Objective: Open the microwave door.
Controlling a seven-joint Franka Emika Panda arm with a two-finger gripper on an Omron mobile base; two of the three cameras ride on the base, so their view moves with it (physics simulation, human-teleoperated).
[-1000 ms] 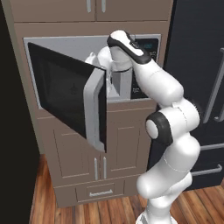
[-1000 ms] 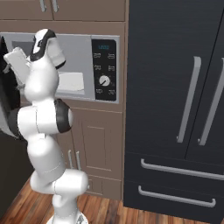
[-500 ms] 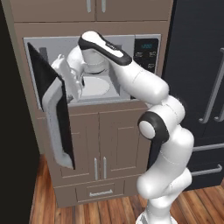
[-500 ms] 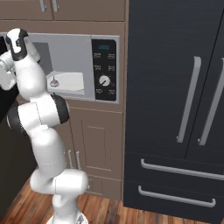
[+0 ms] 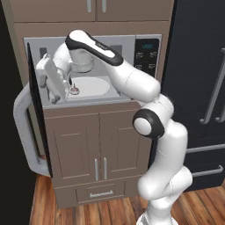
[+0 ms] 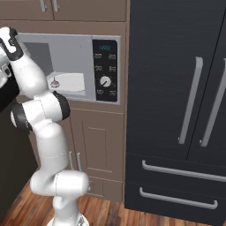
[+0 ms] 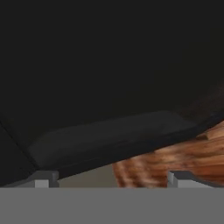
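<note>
Swung wider since half a second ago, the microwave door now stands edge-on at the far left of the left base view, its curved silver handle bulging outward, because the arm has pushed it from inside. Just right of the door's edge, the tool sits against its inner face; its tips look spread, gripping nothing. Further right, the microwave shows its pale cavity with a white turntable plate exposed. By my judgement the opening is nearly done.
</note>
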